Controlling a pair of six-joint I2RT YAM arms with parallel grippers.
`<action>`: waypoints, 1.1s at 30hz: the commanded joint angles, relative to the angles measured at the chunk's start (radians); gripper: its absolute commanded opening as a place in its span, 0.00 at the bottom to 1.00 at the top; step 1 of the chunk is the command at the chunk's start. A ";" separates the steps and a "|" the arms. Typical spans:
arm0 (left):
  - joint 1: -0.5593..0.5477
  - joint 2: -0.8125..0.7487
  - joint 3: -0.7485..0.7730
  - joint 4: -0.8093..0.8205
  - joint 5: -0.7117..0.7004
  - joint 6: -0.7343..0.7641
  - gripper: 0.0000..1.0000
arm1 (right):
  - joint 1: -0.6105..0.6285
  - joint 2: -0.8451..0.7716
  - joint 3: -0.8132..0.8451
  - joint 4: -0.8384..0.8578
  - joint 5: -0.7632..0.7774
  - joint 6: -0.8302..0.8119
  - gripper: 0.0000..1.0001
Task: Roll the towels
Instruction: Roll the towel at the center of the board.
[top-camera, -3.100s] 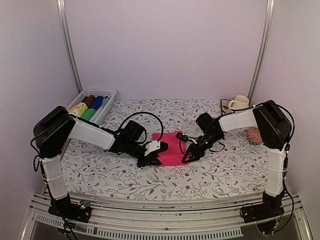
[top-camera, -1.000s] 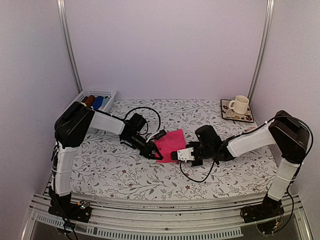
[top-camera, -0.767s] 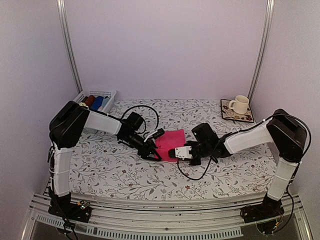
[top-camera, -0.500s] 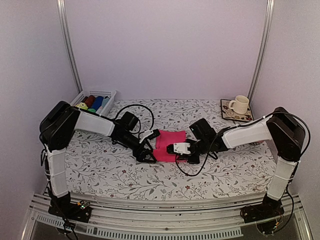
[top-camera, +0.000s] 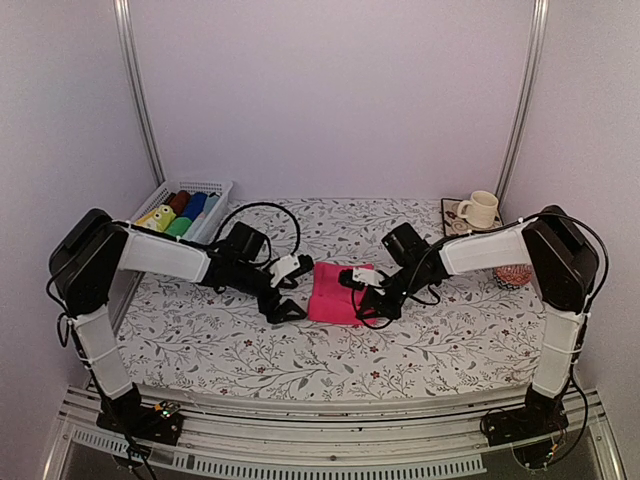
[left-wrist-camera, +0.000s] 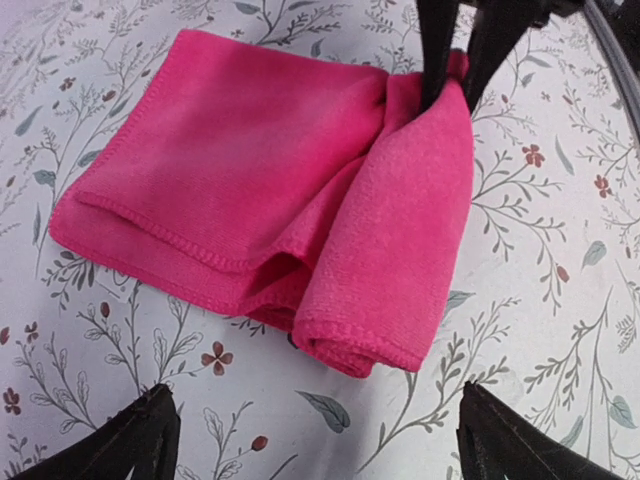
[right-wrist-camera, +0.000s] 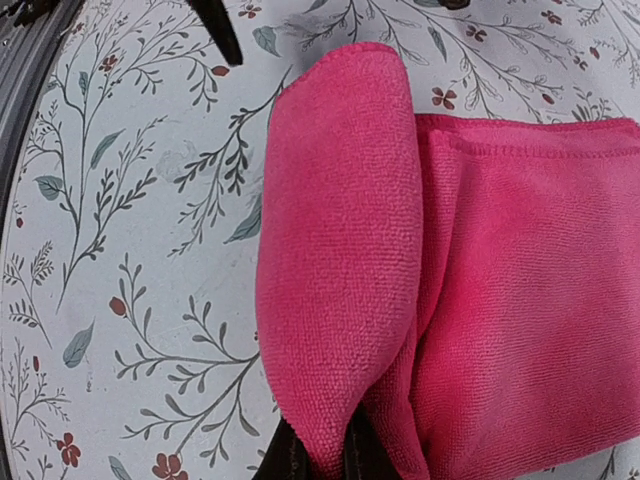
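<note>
The hot pink towel (top-camera: 333, 295) lies on the flowered tablecloth at the middle, its near edge folded over into a loose roll (left-wrist-camera: 400, 250). My right gripper (right-wrist-camera: 320, 455) is shut on one end of that rolled flap (right-wrist-camera: 340, 250), at the towel's right side (top-camera: 362, 293). My left gripper (left-wrist-camera: 320, 440) stands open just left of the towel (top-camera: 288, 290), its fingertips (left-wrist-camera: 150, 435) either side of the roll's end and not touching it. A lime-yellow patterned towel (top-camera: 153, 214) sits in the basket at the back left.
The white basket (top-camera: 212, 186) at the back left also holds dark red, blue and green cloth rolls. A cream mug (top-camera: 480, 208) stands on a coaster at the back right. A red-orange woven pad (top-camera: 512, 274) lies by the right arm.
My left gripper has opened, let go of the pink towel and drawn back to the left. My right gripper has closed on the rolled edge.
</note>
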 joint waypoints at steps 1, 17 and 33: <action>-0.067 -0.050 -0.064 0.101 -0.085 0.102 0.97 | -0.033 0.066 0.038 -0.119 -0.085 0.095 0.05; -0.222 -0.065 -0.129 0.336 -0.356 0.303 0.88 | -0.121 0.232 0.267 -0.272 -0.233 0.139 0.05; -0.237 -0.042 -0.110 0.376 -0.273 0.440 0.76 | -0.121 0.273 0.302 -0.291 -0.239 0.148 0.05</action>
